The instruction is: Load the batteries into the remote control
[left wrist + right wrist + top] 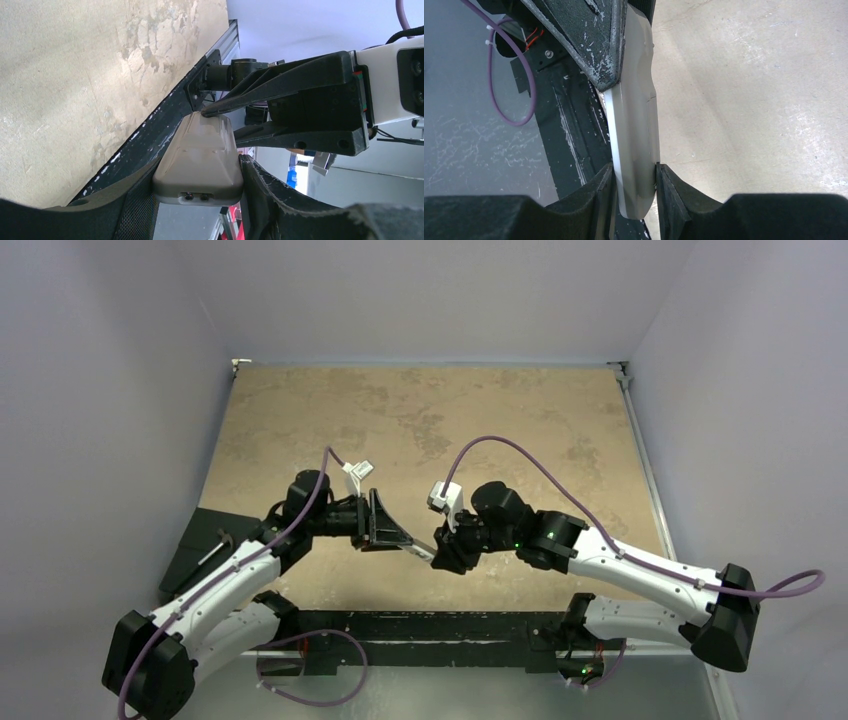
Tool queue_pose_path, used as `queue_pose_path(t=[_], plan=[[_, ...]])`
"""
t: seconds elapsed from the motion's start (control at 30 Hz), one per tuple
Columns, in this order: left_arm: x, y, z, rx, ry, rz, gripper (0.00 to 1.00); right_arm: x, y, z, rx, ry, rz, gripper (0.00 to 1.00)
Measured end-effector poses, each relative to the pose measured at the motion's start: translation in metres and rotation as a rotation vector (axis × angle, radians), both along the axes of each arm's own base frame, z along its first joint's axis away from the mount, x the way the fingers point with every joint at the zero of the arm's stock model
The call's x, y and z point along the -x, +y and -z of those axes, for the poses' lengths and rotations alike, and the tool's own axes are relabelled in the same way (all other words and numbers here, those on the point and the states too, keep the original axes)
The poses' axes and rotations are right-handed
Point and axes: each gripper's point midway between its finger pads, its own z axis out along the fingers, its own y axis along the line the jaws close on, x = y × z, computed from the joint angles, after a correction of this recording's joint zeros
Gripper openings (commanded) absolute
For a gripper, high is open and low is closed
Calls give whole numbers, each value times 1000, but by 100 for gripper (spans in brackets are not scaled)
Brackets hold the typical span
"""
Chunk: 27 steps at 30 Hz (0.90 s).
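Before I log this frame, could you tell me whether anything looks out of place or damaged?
Nothing looks damaged. The remote is clamped at both ends by the left tool and right tool; oddly, no batteries show in any view.

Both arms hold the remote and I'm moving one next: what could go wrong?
The right end effector grips the remote control only at its end, so it could slip out. The left end effector also clamps it, above the table; mismatched moves could twist or drop it.
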Motion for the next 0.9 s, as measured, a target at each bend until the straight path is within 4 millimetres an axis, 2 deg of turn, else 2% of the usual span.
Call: queue_pose_path(t=[0.13, 0.27, 0.47, 0.7, 0.8, 0.9], plan=[[-1, 0, 1, 0, 6, -2, 34, 0, 0, 0, 0, 5, 7, 11], [-1, 0, 0, 0, 3, -3, 40, 0, 0, 0, -3, 16, 15, 7], [-4, 0, 0, 1, -3, -13, 43, -1, 1, -1, -8, 32, 40, 0], [-6, 0, 0, -1, -9, -23, 50, -1, 1, -1, -13, 48, 63, 0], [-8, 0, 0, -2, -15, -31, 56, -2, 1, -1, -17, 54, 72, 0], [-13, 1, 0, -12, -30, -57, 68, -2, 2, -2, -23, 68, 89, 0]])
